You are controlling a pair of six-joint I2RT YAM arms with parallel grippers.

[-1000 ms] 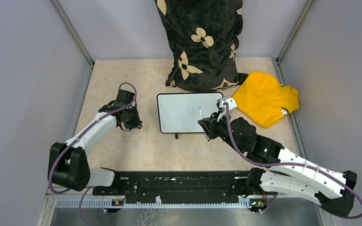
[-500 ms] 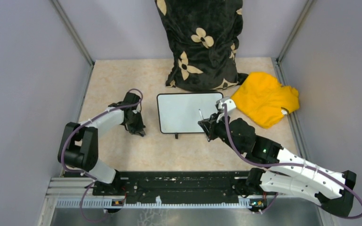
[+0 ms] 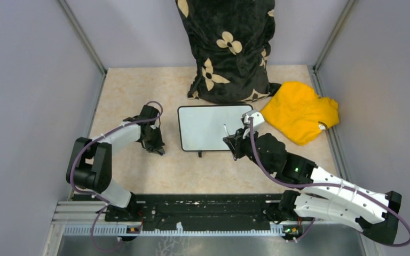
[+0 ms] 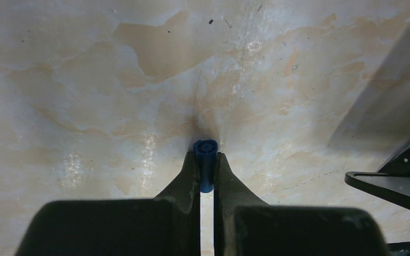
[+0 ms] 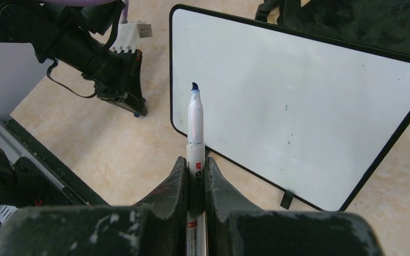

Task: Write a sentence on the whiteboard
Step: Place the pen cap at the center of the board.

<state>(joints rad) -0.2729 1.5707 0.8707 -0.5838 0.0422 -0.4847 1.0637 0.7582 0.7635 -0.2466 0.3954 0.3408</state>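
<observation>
Tabletop of beige marbled laminate point(image 3: 139, 90) fills the cell floor. At its far edge stands a tall black fabric bundle with cream flower prints point(image 3: 229, 53), and a crumpled yellow cloth point(image 3: 299, 109) lies to the right of it. The small rectangular whiteboard with a thin dark frame point(image 3: 208, 128) lies in the middle of the table, just in front of the bundle and just short of the cloth's left edge; its white face carries only a few tiny specks. The right gripper point(image 5: 195, 162) is clamped on a white marker with a blue tip point(image 5: 194, 122), which points over the board's near right part. The left gripper point(image 4: 206, 157), just left of the board, pinches a small blue cap point(image 4: 205, 152) close to the tabletop.
</observation>
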